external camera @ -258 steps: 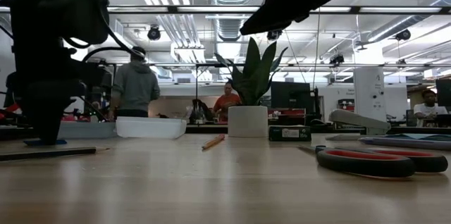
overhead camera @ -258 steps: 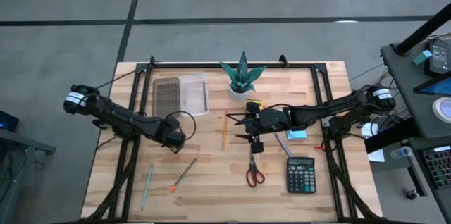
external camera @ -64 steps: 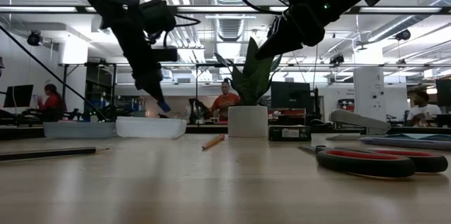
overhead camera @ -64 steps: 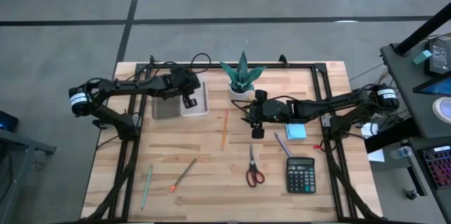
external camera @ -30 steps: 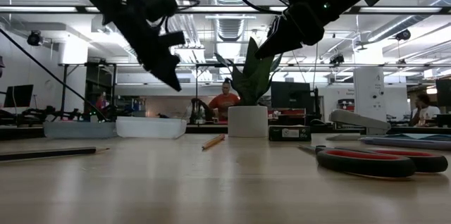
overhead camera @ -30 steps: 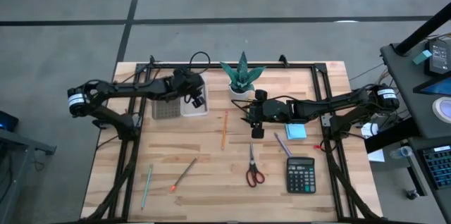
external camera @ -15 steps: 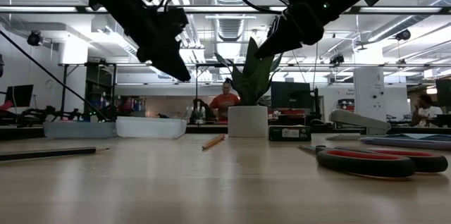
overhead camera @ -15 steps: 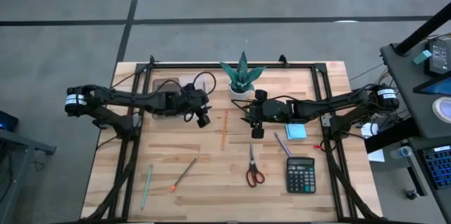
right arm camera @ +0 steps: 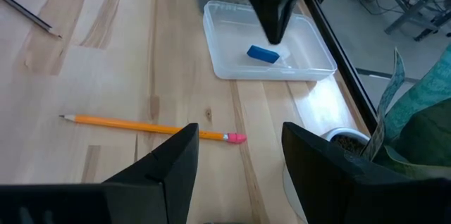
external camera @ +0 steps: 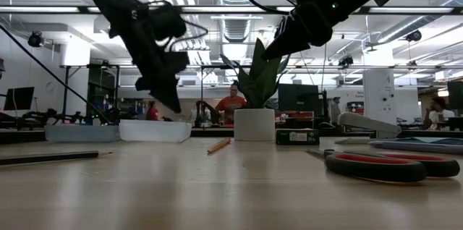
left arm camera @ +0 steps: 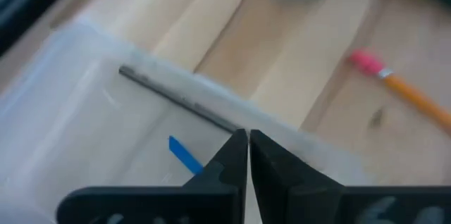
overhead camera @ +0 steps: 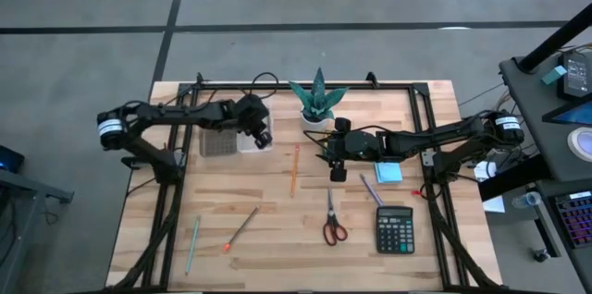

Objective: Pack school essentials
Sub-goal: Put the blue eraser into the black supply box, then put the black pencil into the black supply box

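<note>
No text, label, brand, number or sign can be read in any view. The calculator (overhead camera: 395, 229) on the counter (overhead camera: 277, 248) shows keys from above, but their markings are too small to make out. The dark box (external camera: 296, 137) beside the plant pot (external camera: 254, 124) in the low view carries a label that stays illegible. The monitors in the room behind show nothing readable.

A small blue piece (right arm camera: 263, 53) lies flat in the clear tray (right arm camera: 225, 69) near the desk's (overhead camera: 277, 238) far edge. An orange pencil (overhead camera: 294, 169) with pink eraser lies mid-desk. Red-handled scissors (overhead camera: 333, 220) lie closed toward the near edge, beside a dark calculator (overhead camera: 394, 229). A light-blue pad (overhead camera: 389, 174) sits right of centre; a green pencil (overhead camera: 192, 244) and a brown one (overhead camera: 241, 228) lie near the near-left corner.
</note>
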